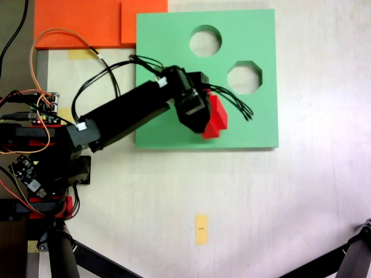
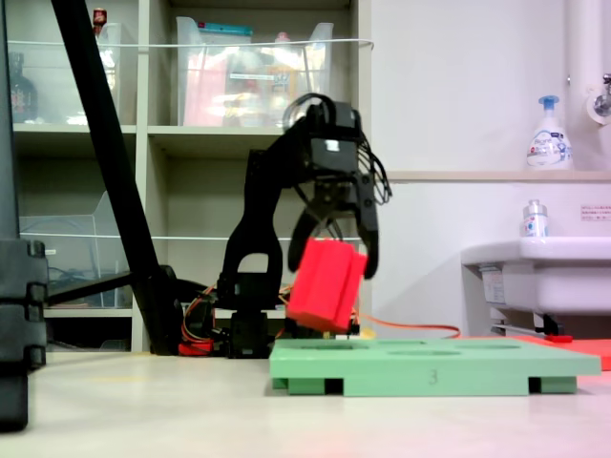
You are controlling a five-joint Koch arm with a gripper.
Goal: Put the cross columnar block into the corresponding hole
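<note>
In the first exterior view, seen from above: gripper [image 1: 204, 116] over the green foam board [image 1: 168, 58], red cross columnar block [image 1: 216, 119] clamped between the jaws and jutting toward the first exterior view's right, below the round cutout [image 1: 205, 41] and the octagonal cutout [image 1: 244, 77]; plus-shaped hole hidden under the arm. In the second exterior view, from table level: block [image 2: 326, 283] tilted, gripped at its upper end, hanging just above the board [image 2: 430, 367], not touching it.
</note>
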